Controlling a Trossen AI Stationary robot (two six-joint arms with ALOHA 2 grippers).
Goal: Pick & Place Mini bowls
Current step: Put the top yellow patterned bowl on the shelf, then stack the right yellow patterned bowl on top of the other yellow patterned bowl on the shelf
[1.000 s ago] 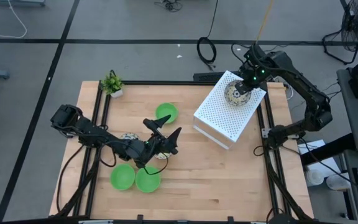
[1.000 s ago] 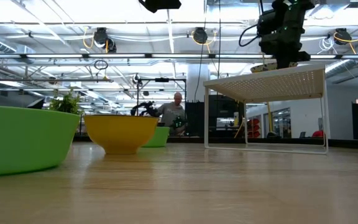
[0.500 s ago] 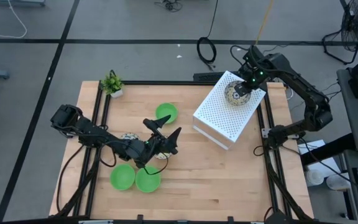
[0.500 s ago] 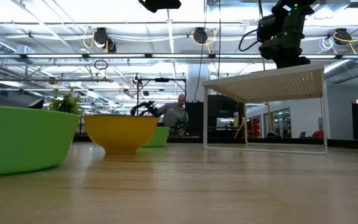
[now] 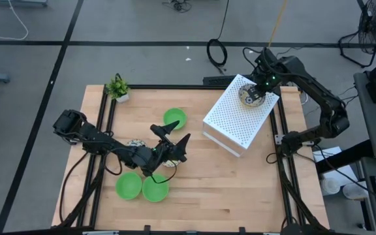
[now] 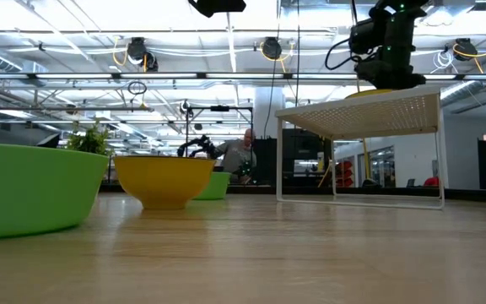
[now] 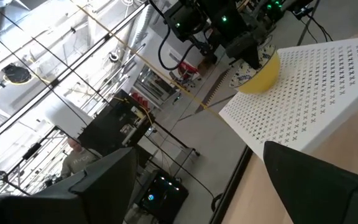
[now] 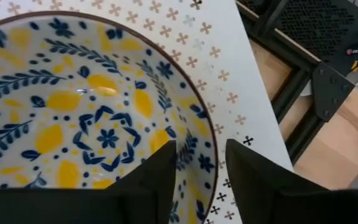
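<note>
On the white rack (image 5: 240, 117), a floral bowl (image 5: 247, 96) sits upright under the right gripper (image 5: 256, 91), fingers parted astride its rim; left gripper (image 5: 175, 138) spread, 3 green bowls (image 5: 128, 185) near.

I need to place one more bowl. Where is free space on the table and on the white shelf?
White shelf: bare except the floral bowl at its far corner. Table: bare along its near-right side. Crowded around the green bowls under the left arm.

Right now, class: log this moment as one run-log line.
right gripper: open, straddling floral bowl rim on white rack | left gripper: open, above table, near green bowls
</note>
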